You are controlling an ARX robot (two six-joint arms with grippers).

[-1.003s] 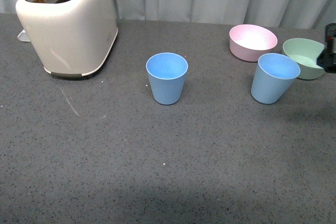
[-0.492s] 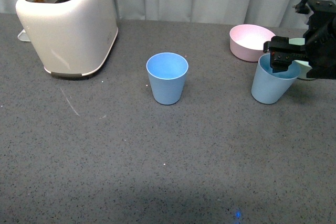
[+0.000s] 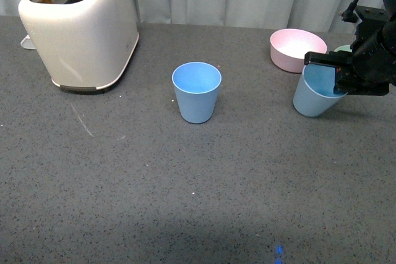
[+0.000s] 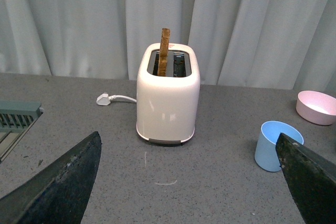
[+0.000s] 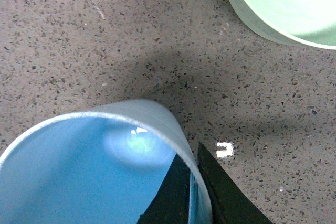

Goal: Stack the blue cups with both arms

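One blue cup [image 3: 197,92] stands upright in the middle of the grey table, also seen in the left wrist view [image 4: 275,145]. The other blue cup [image 3: 311,96] is at the right, tilted, its rim pinched by my right gripper [image 3: 337,80]. In the right wrist view, one finger is inside the cup [image 5: 89,171] and one outside, my right gripper [image 5: 192,153] shut on its wall. My left gripper [image 4: 184,192] hangs open above the table in front of the toaster, holding nothing, the middle cup beside its one finger [image 4: 310,177].
A white toaster [image 3: 80,29] with bread in its slot stands at the back left, its plug [image 4: 103,99] lying beside it. A pink bowl [image 3: 296,49] and a green bowl [image 5: 283,3] sit just behind the held cup. A curtain closes the back.
My right arm came in from the right edge and shut on the right cup's rim. That cup has tilted further and shifted slightly left. The middle cup has not moved.
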